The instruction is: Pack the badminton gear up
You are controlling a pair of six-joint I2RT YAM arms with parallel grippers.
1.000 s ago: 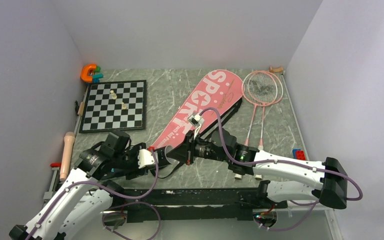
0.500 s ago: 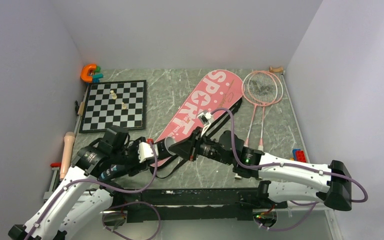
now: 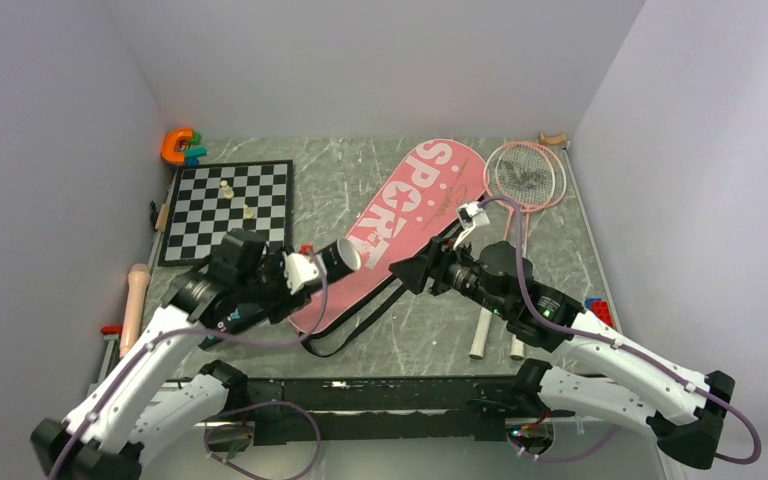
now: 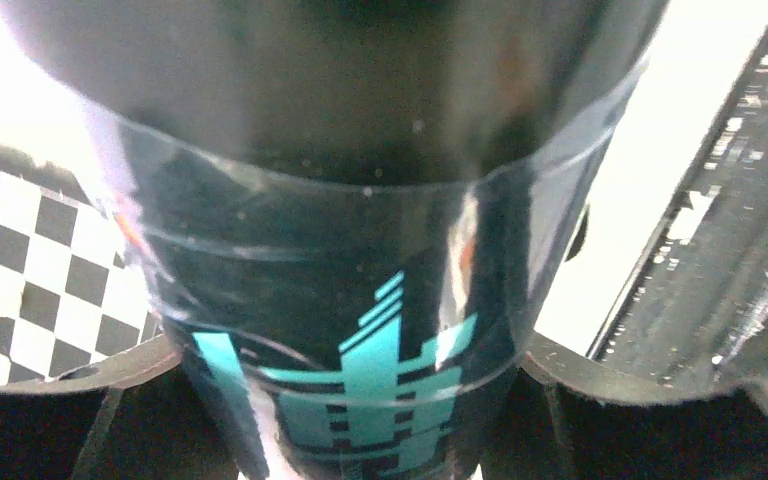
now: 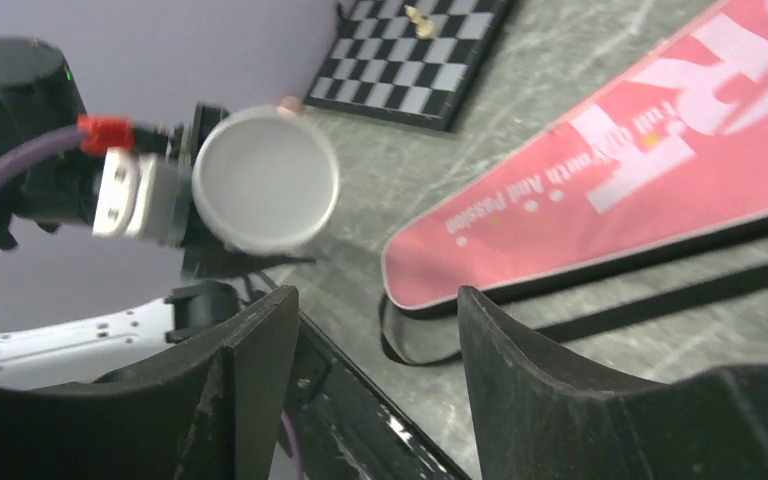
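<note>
The long black tube (image 3: 338,259) is held off the desk (image 3: 340,175) in the left gripper (image 3: 305,272), above the narrow end of the pink bag (image 3: 400,215), its pale round end facing the other arm. The left jaws are clamped round its body, spread wide to take it. A second ago the right gripper (image 3: 400,270) was pinched shut right at that end. Now it has backed away toward the rackets (image 3: 523,180), and its jaws stand apart with nothing between them. I'd say that means whatever it was doing at the tube's mouth is finished, and the tube can go down on the desk next. I can't see a single shuttlecock anywhere, and the tube is opaque, so I can't tell whether they are inside. Whether that pale disc is a fitted lid is hard to make out. The left wrist view is almost all tube and glare, and the right arm covers part of the racket shafts.
</note>
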